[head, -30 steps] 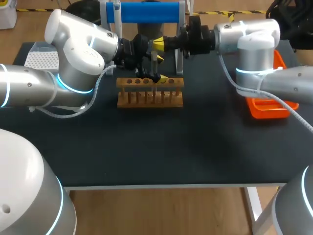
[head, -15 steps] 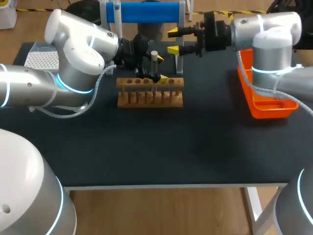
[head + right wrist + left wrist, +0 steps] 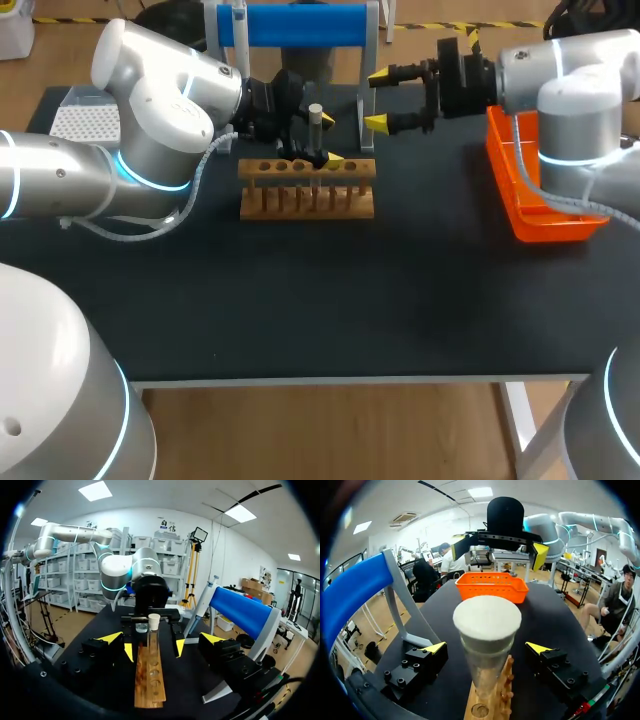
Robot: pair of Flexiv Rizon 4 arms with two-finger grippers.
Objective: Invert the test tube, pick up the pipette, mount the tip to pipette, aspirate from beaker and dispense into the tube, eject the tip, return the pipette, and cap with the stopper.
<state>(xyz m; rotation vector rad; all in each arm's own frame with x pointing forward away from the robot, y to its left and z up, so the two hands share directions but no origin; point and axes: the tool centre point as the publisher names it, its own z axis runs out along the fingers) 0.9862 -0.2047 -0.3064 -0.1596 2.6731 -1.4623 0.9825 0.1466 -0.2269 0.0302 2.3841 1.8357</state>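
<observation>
- The black worktop carries everything, with a light wooden test-tube rack with one row of holes standing toward its far side.
- A blue-topped stand on white legs rises behind the rack, at the far edge of the worktop.
- An orange plastic tray lies well off to the right of the rack, under the right arm.
- The left claw comes in from the left and sits at the back of the rack, low over its top rail. Its two yellow-tipped fingers are spread, one to each side of the tube, with a clear gap on both sides. It is open and grips nothing.
- The right claw hangs above the worktop, off the right end of the rack and slightly behind it, pointing back toward the rack. Its fingers are spread wide and hold nothing. The tube is well ahead of it, not between its tips.
- A clear glass test tube stands upright in the rack, near the middle of the row in the head view. Which hole it stands in cannot be told. It stands between the left claw's open fingers without touching either.
- A white round stopper sits in the mouth of the tube, above the rack and above the left claw's fingertips.
</observation>
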